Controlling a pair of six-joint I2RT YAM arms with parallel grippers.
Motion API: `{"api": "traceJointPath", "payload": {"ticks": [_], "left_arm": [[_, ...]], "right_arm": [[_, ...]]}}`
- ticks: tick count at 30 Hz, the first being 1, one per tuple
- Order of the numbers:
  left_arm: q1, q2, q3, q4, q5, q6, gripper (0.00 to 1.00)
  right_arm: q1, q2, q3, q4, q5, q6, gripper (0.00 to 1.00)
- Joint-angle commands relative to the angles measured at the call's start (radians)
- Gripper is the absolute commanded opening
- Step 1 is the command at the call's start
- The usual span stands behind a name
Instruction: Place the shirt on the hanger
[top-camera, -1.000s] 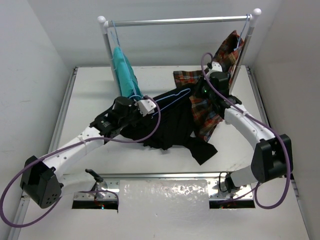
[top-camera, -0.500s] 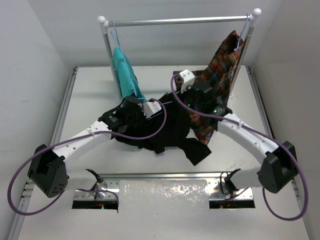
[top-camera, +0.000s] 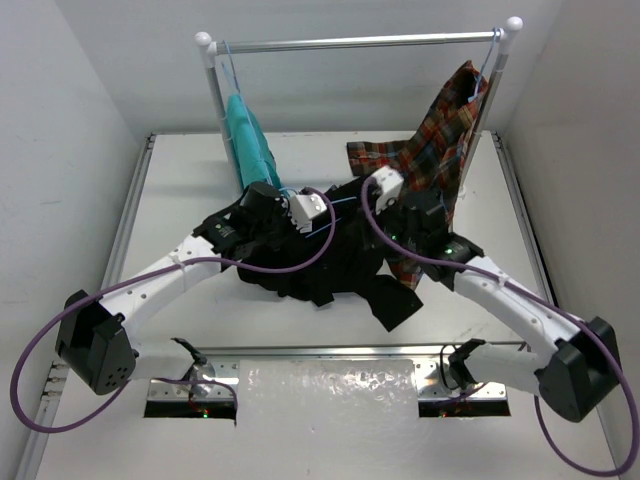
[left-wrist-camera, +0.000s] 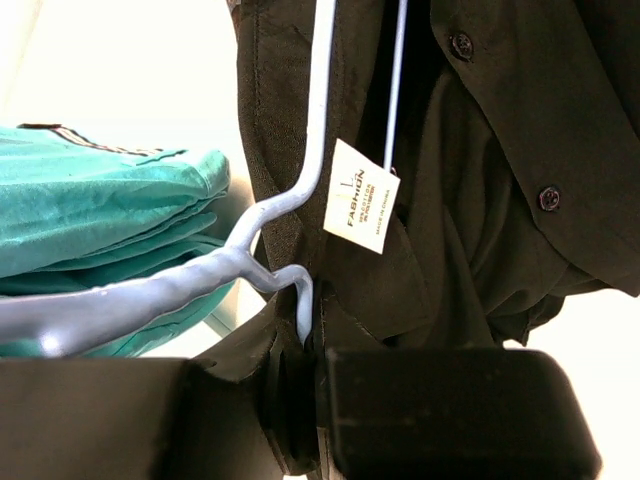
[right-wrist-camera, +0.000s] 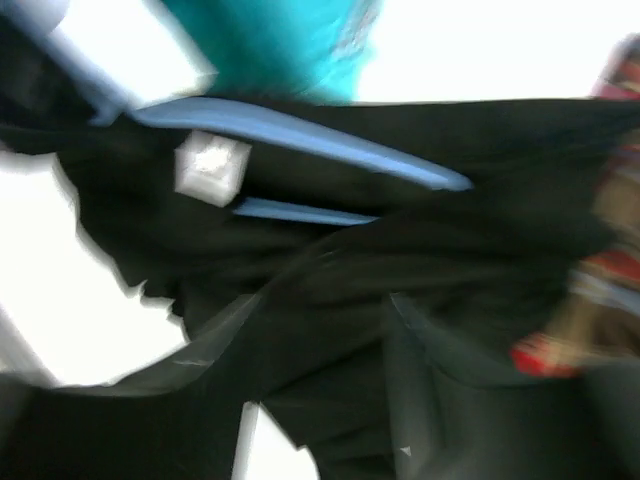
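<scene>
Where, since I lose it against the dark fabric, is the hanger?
Overhead view, mid-table: the hanger against the shirt, held by the left gripper near the teal garment.

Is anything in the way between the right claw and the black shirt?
Nothing visible. The right gripper is just above the black shirt, whose fabric fills its camera. The plaid shirt is off to the side; the left gripper holds the hanger.

Shirt (left-wrist-camera: 480, 200): matt black cloth. Hanger (left-wrist-camera: 318, 120): smooth, semi-gloss wire. Teal garment (left-wrist-camera: 100, 215): cloth, slight sheen.
</scene>
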Motion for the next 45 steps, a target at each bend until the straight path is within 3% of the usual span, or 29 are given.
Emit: {"api": "traceJointPath", "payload": {"ticks": [1,5,9,20,23,24,25,26,27,32,40,45], "left_arm": [[-0.005,-0.033,0.008,0.066,-0.007,-0.032,0.00],[-0.009,-0.030,0.009,0.075,0.007,-0.058,0.00],[-0.011,-0.028,0.006,0.087,0.016,-0.077,0.00],[-0.013,-0.028,0.014,0.102,0.038,-0.124,0.00],[-0.011,-0.028,0.019,0.096,0.056,-0.126,0.00],[-0.011,-0.030,0.019,0.096,0.055,-0.129,0.00],[-0.011,-0.028,0.017,0.095,0.052,-0.132,0.00],[-0.011,-0.028,0.017,0.095,0.050,-0.138,0.00],[-0.011,-0.030,0.017,0.095,0.043,-0.143,0.00],[-0.011,-0.019,0.009,0.090,0.027,-0.146,0.00],[-0.011,0.019,0.023,0.096,-0.002,-0.118,0.00],[-0.010,0.024,0.029,0.096,-0.013,-0.113,0.00]], "right_arm": [[-0.027,-0.045,0.096,-0.058,0.301,0.152,0.60],[-0.024,0.007,0.053,0.051,0.314,0.324,0.67],[-0.020,0.099,0.022,0.180,0.305,0.448,0.67],[-0.006,0.268,0.039,0.281,0.361,0.501,0.60],[-0.006,0.322,0.036,0.318,0.351,0.506,0.40],[-0.006,0.339,0.035,0.324,0.352,0.507,0.29],[-0.006,0.343,0.029,0.329,0.354,0.507,0.11],[-0.006,0.345,0.022,0.333,0.354,0.507,0.05],[-0.006,0.343,0.015,0.341,0.355,0.499,0.00],[0.017,0.282,-0.040,0.352,0.329,0.379,0.00],[0.190,0.221,-0.100,0.396,0.298,0.047,0.00],[0.305,0.219,-0.100,0.314,0.230,-0.117,0.00]]}}
